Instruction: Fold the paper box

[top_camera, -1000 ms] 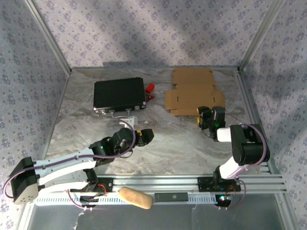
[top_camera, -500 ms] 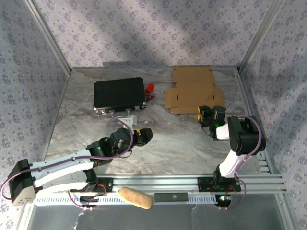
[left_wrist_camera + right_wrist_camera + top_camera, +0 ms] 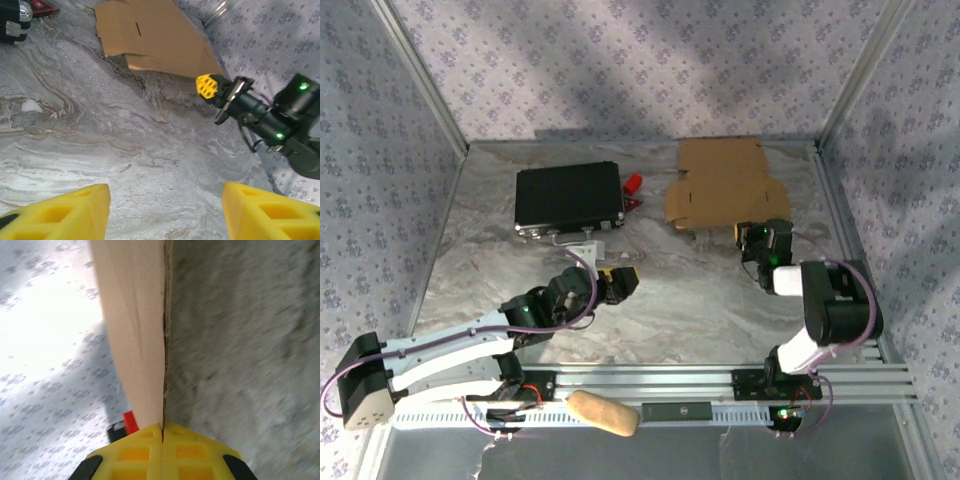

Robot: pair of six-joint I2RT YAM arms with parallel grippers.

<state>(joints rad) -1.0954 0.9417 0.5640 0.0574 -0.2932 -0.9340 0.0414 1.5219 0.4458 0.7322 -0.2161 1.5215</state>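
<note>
The right gripper (image 3: 754,238) pinches the near edge of the flat brown paper box (image 3: 720,185), which lies toward the far right corner of the table (image 3: 700,310). The left gripper (image 3: 620,282) hangs near the centre, jaws apart and empty, just in front of the black case (image 3: 568,197).

Open tabletop (image 3: 690,300) in front; black case (image 3: 568,198), paper box (image 3: 720,180) behind.
</note>
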